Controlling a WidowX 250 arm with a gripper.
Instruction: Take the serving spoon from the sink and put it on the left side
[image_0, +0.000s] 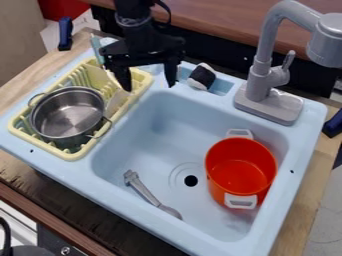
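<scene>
Camera view: your serving spoon (147, 192), grey, lies on the floor of the light blue sink (305, 130), in the lower left part of the basin, slanting from upper left to lower right. Just to the right of it you have the dark drain hole (191, 180), which sits between the spoon and an orange-red pot (240, 172). That pot stands in the right part of the basin, its open top up and its two pale handles on opposite sides. Up and to the left of the spoon, on the sink's left side, a pale yellow dish rack (70, 155) holds a metal pot (68, 112) with two loop handles. A pale utensil (115, 102) leans in the rack beside the metal pot. Your gripper (149, 87) hangs over the area around the rack's right end and the basin's upper left corner, well apart from the spoon; it is open, its fingers spread with nothing between them. Near it, to the right, a black-and-white item (202, 77) sits at the recess in the back ledge. Farther right you see the grey faucet (267, 100), and wooden counter (17, 167) shows around the sink.
</scene>
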